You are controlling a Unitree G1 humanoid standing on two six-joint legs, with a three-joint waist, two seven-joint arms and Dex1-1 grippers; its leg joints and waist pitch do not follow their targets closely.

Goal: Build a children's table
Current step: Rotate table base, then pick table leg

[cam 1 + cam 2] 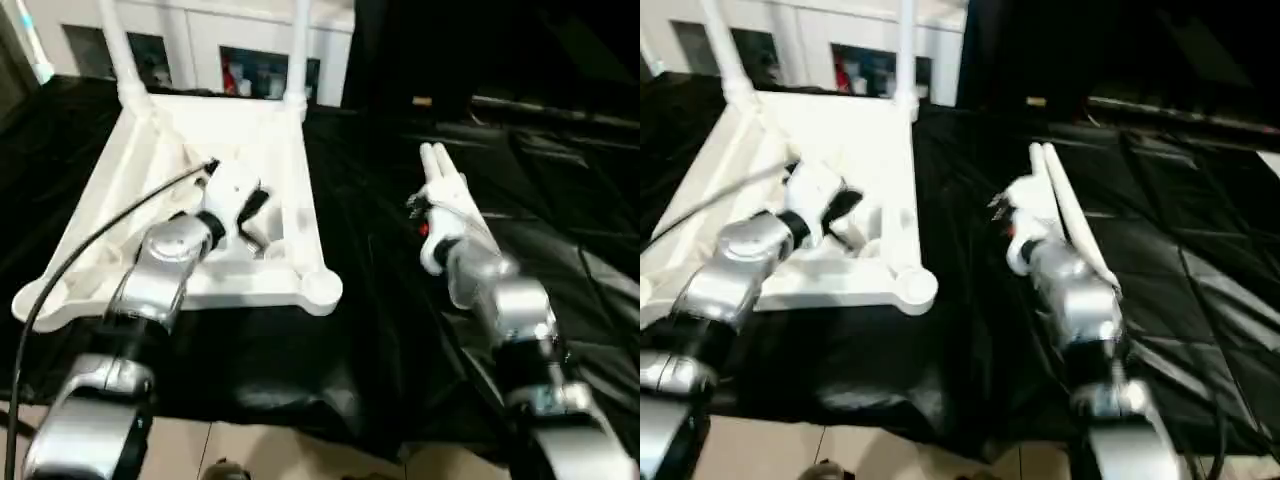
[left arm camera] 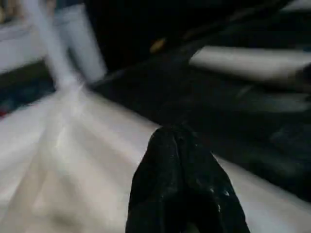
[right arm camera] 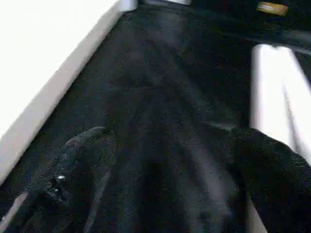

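The children's table top (image 1: 290, 175) lies upside down on a black cloth, ribbed underside up. Two white legs (image 1: 298, 50) stand in its far corner sockets. The near right socket (image 1: 322, 287) holds no leg. My left gripper (image 2: 177, 133) hovers over the underside near the right rim, its black fingers pressed shut on nothing. Two loose legs (image 1: 1060, 200) lie side by side on the cloth to the right. My right gripper (image 3: 170, 141) hangs low over the cloth just left of these legs (image 3: 272, 97), fingers (image 3: 90, 145) wide apart, nothing between them.
A white cabinet (image 1: 230, 50) with glass doors stands behind the table top. The black cloth (image 1: 380, 330) covers the work area and ends near me at a beige floor (image 1: 250, 450). A black cable (image 1: 90, 240) arcs from my left gripper.
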